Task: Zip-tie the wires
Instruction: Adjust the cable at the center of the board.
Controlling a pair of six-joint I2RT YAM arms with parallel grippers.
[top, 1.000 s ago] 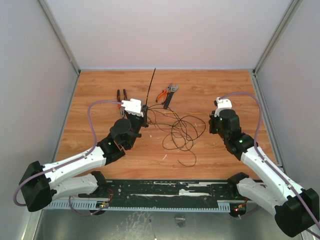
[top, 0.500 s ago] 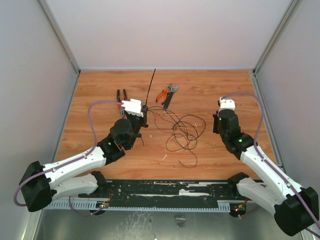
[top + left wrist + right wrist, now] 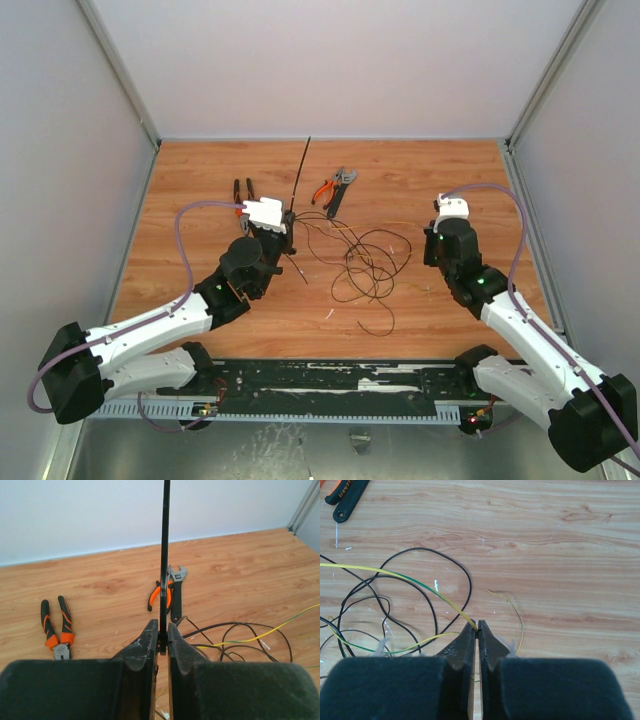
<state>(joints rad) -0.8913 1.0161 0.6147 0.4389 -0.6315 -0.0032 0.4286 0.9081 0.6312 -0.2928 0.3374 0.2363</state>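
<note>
Wooden table: looping black wires (thin, tangled)

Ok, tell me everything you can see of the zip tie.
The zip tie is a thin, straight, stiff-looking black plastic strip. The left gripper pinches it near one end; the rest sticks straight out ahead of it toward the back wall. Nothing else visibly touches it.

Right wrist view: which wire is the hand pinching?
The yellow-green wire: it runs straight into the right hand's shut fingertips. The black loops lie loose on the table, clear of the hand.
</note>
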